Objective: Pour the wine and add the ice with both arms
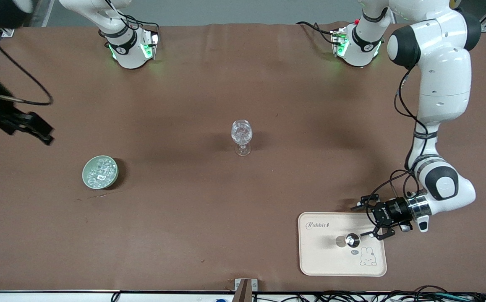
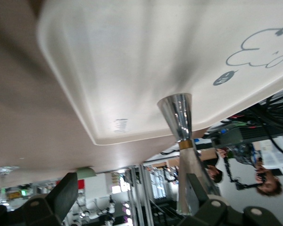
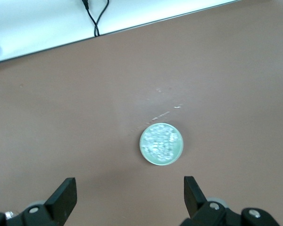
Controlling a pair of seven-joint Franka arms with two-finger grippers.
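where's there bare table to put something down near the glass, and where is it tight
Bare brown table lies all round the stemmed glass: between it and the green bowl of ice, and from it down to the cream tray. It is tight only at the tray, where the open left gripper sits beside the metal jigger. The open right gripper hangs over the table's edge near the bowl.

Right gripper (image 1: 37, 128): blurred, its arm cut off at the front view's edge; glass (image 1: 241, 133): contents too small to tell.

Materials and finish we see

We see a mirror-shiny metal jigger (image 2: 177, 115) on a smooth cream plastic-looking tray (image 1: 322, 260); the brown table cover (image 1: 209, 84) looks matt.
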